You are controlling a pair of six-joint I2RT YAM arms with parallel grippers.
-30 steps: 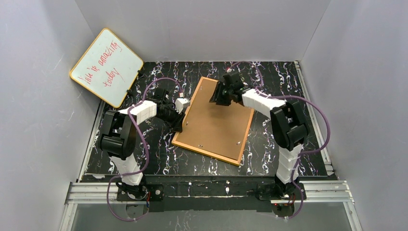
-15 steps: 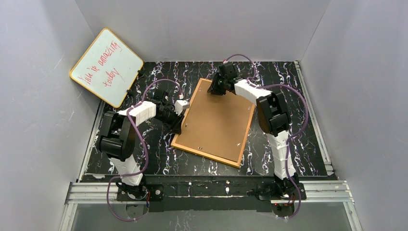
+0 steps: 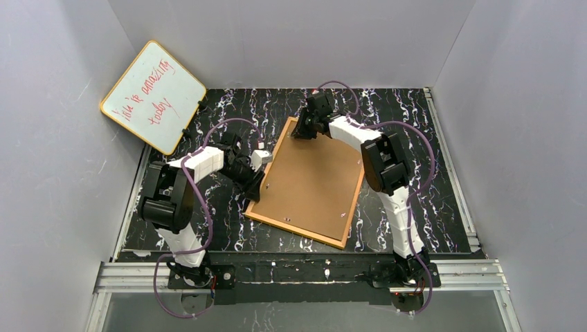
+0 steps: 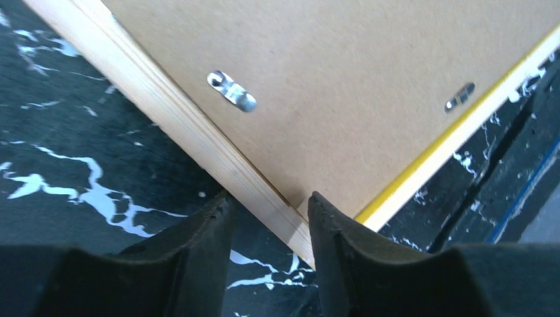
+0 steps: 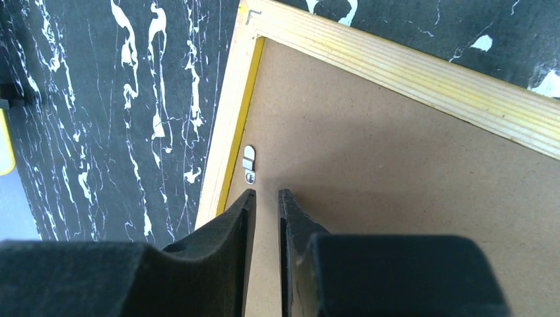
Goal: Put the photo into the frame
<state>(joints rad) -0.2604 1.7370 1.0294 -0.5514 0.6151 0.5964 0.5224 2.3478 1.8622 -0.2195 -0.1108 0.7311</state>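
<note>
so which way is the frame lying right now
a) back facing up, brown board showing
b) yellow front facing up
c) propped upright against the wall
a: the frame lies flat on the table with its brown backing board and the metal tabs facing up, and only a thin strip of yellow shows along its edge.
</note>
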